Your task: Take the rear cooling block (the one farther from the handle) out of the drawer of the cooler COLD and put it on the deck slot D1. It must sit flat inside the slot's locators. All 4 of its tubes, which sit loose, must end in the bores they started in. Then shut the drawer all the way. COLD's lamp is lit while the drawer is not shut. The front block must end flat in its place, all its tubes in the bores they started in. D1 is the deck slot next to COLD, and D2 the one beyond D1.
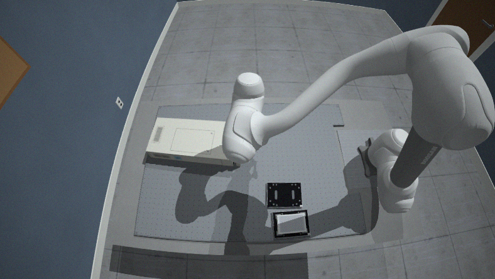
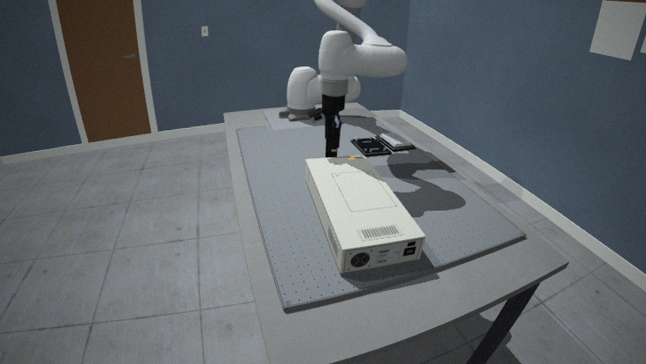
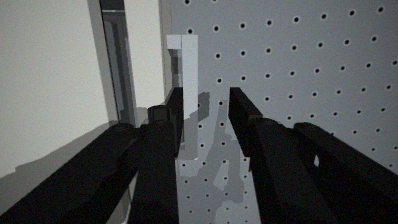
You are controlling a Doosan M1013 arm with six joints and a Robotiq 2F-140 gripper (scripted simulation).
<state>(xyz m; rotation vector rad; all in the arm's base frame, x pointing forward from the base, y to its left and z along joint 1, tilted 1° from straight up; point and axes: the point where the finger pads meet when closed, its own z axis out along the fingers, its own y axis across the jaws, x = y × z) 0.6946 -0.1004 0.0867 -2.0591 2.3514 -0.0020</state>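
The cream cooler COLD (image 1: 193,138) (image 2: 366,189) (image 3: 50,75) has its orange lamp (image 2: 352,158) lit. Its drawer front (image 3: 145,55) stands a little out from the body, with a narrow dark gap (image 3: 116,60) between them. The blocks and tubes cannot be made out. My gripper (image 2: 331,153) (image 3: 206,102) is partly open and holds nothing. Its left finger is between the drawer front and the pale handle bar (image 3: 190,75); its right finger is beyond the bar, with space between. Deck slot D1 (image 1: 284,194) (image 2: 370,145) is a black plate with nothing on it.
Beyond D1 lies D2, a black frame (image 1: 274,229) with a pale rectangular piece (image 1: 292,223) (image 2: 393,141) in it. Everything stands on the perforated grey board (image 1: 166,207) (image 2: 270,216). The arm hangs over the cooler's drawer end and hides it in the top view.
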